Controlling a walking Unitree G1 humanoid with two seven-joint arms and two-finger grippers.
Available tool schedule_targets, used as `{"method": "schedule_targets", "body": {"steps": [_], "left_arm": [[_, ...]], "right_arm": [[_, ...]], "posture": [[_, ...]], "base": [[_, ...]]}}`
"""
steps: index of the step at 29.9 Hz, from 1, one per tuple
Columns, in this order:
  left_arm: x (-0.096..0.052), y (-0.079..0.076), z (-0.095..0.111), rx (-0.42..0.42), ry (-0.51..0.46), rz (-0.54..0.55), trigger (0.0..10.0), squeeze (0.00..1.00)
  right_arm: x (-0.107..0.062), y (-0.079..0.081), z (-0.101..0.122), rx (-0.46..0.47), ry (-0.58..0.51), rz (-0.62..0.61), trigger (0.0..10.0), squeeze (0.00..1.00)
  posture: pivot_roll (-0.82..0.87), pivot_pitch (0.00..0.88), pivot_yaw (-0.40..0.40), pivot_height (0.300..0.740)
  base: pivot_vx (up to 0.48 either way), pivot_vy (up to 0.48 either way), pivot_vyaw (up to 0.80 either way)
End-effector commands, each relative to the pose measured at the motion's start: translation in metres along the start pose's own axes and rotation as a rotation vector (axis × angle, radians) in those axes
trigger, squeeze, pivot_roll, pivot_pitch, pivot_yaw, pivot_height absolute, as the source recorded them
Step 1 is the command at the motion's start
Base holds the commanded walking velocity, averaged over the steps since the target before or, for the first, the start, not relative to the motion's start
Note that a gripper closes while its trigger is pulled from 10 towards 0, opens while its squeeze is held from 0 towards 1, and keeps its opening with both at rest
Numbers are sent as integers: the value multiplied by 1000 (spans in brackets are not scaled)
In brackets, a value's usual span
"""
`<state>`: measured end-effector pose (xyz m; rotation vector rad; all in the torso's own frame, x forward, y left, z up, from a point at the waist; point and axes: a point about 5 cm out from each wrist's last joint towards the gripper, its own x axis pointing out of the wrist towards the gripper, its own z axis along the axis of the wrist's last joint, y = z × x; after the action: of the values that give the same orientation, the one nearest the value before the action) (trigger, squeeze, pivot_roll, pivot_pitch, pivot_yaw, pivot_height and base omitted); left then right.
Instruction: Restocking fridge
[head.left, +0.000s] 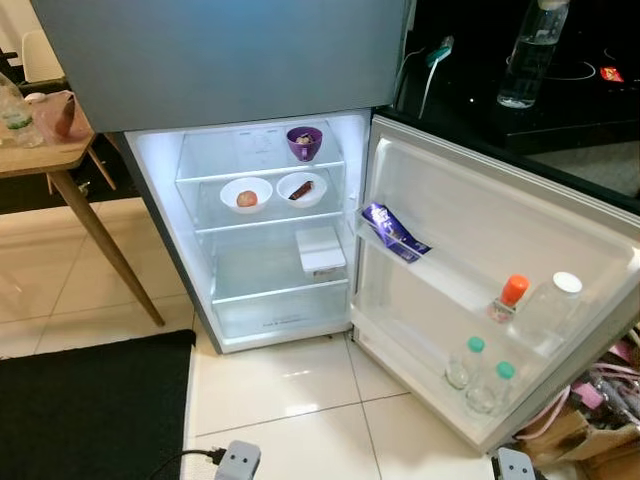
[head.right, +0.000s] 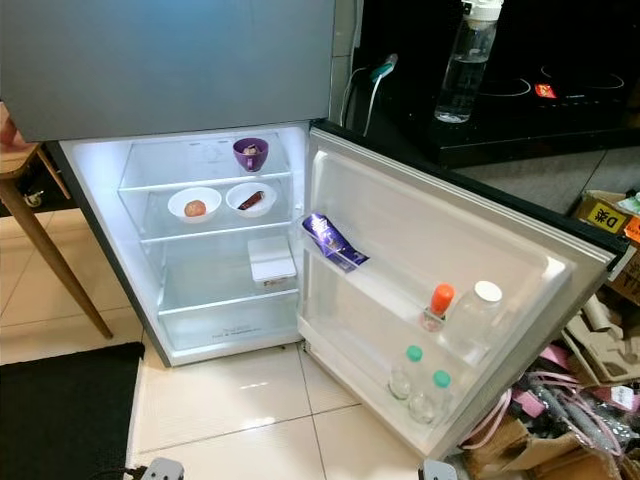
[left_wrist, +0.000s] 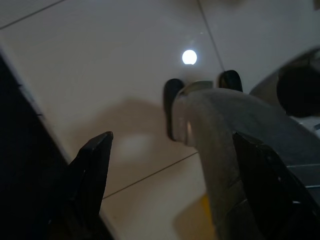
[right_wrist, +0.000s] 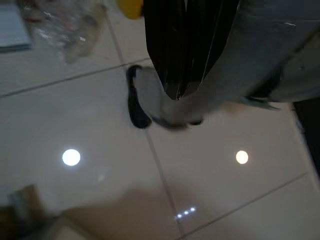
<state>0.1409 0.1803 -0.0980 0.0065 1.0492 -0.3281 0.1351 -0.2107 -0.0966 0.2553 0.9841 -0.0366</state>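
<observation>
The fridge (head.left: 270, 290) stands open, its lit shelves mostly bare, and its door (head.left: 480, 250) swings wide to the robot's right. That door is the biggest hazard: it juts across the path towards the black worktop (head.left: 560, 110), so a careless turn or step could knock it, jolt the racks and topple what stands in them.

On the worktop, well apart from the fridge, stands a clear bottle (head.left: 530, 55), probably the thing to restock. It is tall, narrow and smooth, so an off-centre grasp could tip it or let it slip.

The cluttered boxes (head.right: 590, 360) on the floor beside the door's outer edge could catch a foot. A dark mat (head.left: 90, 410) lies to the left, and its edge could do the same.

Inside, a purple bowl (head.left: 304, 142) sits on the top shelf, with two white bowls (head.left: 246, 194) below it and a white box (head.left: 321, 250) lower down. Reaching past them carelessly could push a bowl off its shelf.

In the door racks are a purple packet (head.left: 392, 232), an orange-capped bottle (head.left: 508, 298), a white-capped bottle (head.left: 550, 305) and two green-capped bottles (head.left: 478, 372), standing close together, so a newcomer could knock them over.

The left gripper (left_wrist: 170, 165) hangs over the tiles, fingers spread and empty. The right gripper (right_wrist: 175, 60) also hangs low, fingers pressed together, holding nothing.
</observation>
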Motion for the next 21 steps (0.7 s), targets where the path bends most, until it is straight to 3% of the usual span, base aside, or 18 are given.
{"method": "schedule_targets", "body": {"steps": [1, 17, 21], "left_arm": [[-1, -3, -8, -14, 28, -3, 10000, 0], [-1, -2, -10, -10, 35, 5, 10000, 0], [-1, -1, -9, -6, 33, 9, 10000, 0]], "right_arm": [[-1, -4, 3, 9, -10, -21, 10000, 0], [-2, -11, 8, 1, -24, -59, 10000, 0], [-8, -41, 42, 75, -155, -216, 10000, 0]], "posture": [[-54, 13, -3, 740], [-52, 8, 0, 740], [-52, 8, 0, 740]], "base": [[0, 0, 0], [0, 0, 0], [0, 0, 0]]}}
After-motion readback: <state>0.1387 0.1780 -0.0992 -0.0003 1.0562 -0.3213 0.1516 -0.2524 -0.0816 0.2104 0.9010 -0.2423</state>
